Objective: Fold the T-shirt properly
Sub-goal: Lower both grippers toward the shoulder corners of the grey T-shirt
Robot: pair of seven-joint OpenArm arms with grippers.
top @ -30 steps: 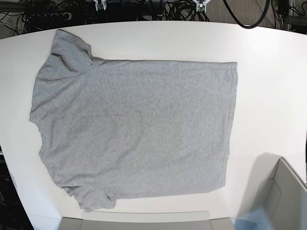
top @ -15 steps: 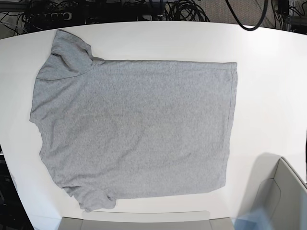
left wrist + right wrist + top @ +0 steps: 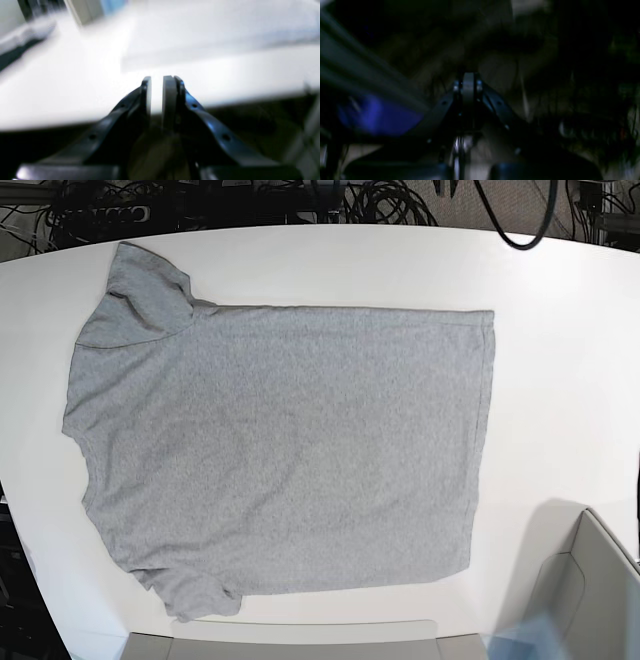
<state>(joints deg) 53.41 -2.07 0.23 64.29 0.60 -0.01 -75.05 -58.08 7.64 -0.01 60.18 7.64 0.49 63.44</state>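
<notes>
On table [image 3: 560,300]: T-shirt [image 3: 280,460] flat, plain side up, unfolded, untouched. Left claw [image 3: 157,85] slightly apart, off T-shirt; right claw [image 3: 468,83] together, empty. Pinch hem corners first; keep fabric taut.

A: What do the wrist cameras show of the robot itself?

B: The left gripper [image 3: 157,85] is glossy black, two arms that narrow toward the tips, each dotted with small round screw holes. Its fingers [image 3: 169,92] carry flat grey pads edged in black.

A: And the other one?

B: The right gripper [image 3: 468,85] has the same forked black build, seen in very dim light. A single pale grey pad strip shows at its tip, with a small silver fastener on either side of that strip. Further dark screw points run down both arms below it.
</notes>
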